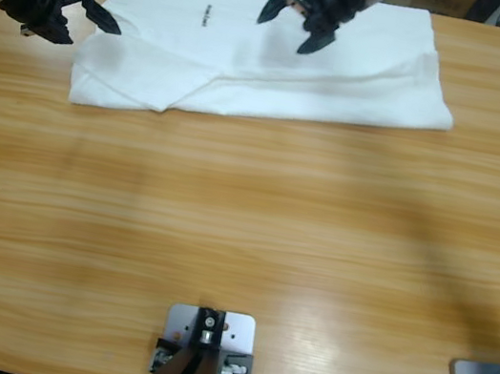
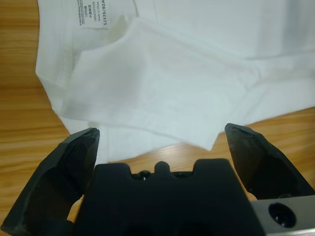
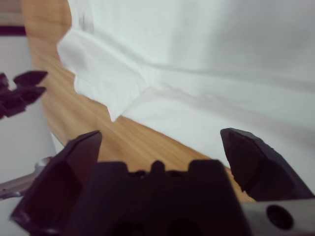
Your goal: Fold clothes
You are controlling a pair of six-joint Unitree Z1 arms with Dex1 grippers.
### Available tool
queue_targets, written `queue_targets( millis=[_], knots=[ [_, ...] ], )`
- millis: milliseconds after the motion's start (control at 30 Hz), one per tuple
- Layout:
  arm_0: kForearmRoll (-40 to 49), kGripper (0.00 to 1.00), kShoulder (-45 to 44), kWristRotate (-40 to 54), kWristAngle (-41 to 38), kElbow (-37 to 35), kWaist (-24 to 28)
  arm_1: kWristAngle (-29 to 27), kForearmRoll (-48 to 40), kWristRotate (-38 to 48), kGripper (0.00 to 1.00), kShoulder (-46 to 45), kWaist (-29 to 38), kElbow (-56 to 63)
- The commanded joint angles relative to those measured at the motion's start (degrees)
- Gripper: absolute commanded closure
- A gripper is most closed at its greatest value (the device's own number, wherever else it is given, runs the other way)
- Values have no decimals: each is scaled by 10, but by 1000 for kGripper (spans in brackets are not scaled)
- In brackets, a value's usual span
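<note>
Wooden table [image 1: 240,243], long and bare across its near half, carries a single white T-shirt [image 1: 281,67] at its far edge. It lies flat with its long axis running left to right across the table, one sleeve [image 1: 123,82] already folded in over the body at the left end and a small dark printed mark [image 1: 206,16] near the collar.

Two grippers work here, and neither has hold of anything. The left gripper [image 1: 92,12] hangs at the shirt's left end with its jaws spread wide; in its wrist view the folded sleeve [image 2: 162,98] and the collar label [image 2: 93,14] lie straight ahead between the jaws, with a strip of bare wood between them and the cloth. The right gripper [image 1: 299,21] hovers over the middle of the shirt at the far edge, jaws likewise wide apart and empty, looking along the cloth toward the left end.

The left gripper is the nearer one to the folded sleeve and the left hem, and it would likely need to go forward and down onto the cloth edge to take it. The right gripper is already above the fabric, so its move is mostly downward.
</note>
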Motion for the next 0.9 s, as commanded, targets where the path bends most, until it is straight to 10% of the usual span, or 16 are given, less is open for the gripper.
queue_targets(
  millis=[33, 900],
  knots=[
    [2, 4, 9, 16, -1, 10, -5, 29, -114, 15, 0, -18, 16, 123],
    [2, 4, 21, 15, -1, 11, -1, 48, -130, 21, 0, 60, 34, 90]
  ],
)
